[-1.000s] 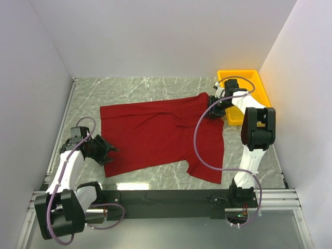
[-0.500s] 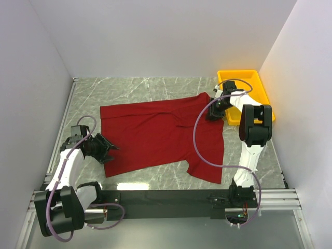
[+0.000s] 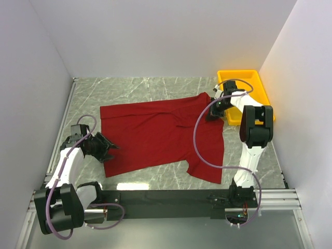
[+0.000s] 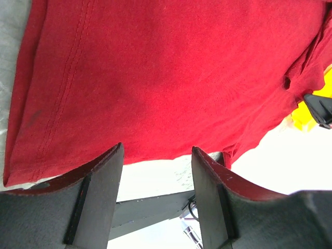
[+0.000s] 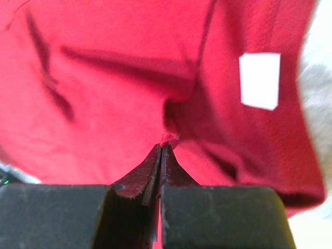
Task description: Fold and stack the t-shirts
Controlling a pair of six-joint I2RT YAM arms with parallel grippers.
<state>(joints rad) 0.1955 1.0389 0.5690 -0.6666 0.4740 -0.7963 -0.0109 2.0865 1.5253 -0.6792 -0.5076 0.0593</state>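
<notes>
One dark red t-shirt (image 3: 155, 132) lies spread on the marble table, lengthwise from left to right. My right gripper (image 3: 213, 112) is shut on the t-shirt (image 5: 104, 93) near its collar, pinching a fold of cloth; the white tag (image 5: 259, 80) shows to the upper right of the pinch. My left gripper (image 3: 106, 148) is open at the shirt's left hem corner. In the left wrist view the shirt (image 4: 166, 78) spreads out beyond the tips of the parted fingers (image 4: 101, 181), with only bright table and frame showing in the gap.
A yellow plastic tray (image 3: 250, 88) stands at the back right, just right of my right gripper. White walls close in the table on three sides. The black frame rail (image 3: 166, 197) runs along the near edge.
My right gripper has shifted a little with the cloth near the collar. My left gripper has stayed practically still at the shirt's left corner.
</notes>
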